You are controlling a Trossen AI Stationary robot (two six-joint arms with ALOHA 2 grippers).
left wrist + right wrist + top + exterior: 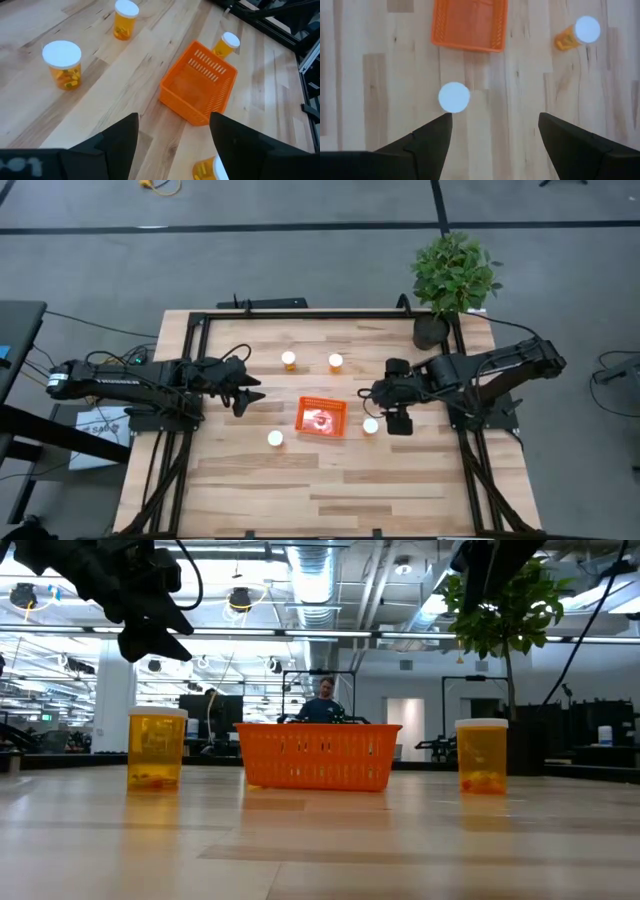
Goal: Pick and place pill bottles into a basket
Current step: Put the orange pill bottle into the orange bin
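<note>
The orange basket (pixel 320 417) sits at the table's middle. Four orange pill bottles with white caps stand upright on the table: two beyond the basket (pixel 288 361) (pixel 335 362), one near its left (pixel 275 439), one at its right (pixel 370 426). My left gripper (pixel 250 392) hovers open and empty to the left of the basket (pixel 200 90). My right gripper (pixel 377 394) hovers open and empty to the right of the basket, pointing down, with the right bottle's cap (pixel 454 96) just ahead of one finger. The low view shows the basket (pixel 318 755) between two bottles (pixel 155 748) (pixel 482 755).
A potted plant (pixel 452 278) stands at the table's far right corner. A black frame (pixel 300 314) runs along the table's edges. A person (pixel 322 700) sits in the room behind the table. Bare wood lies toward the table's near edge.
</note>
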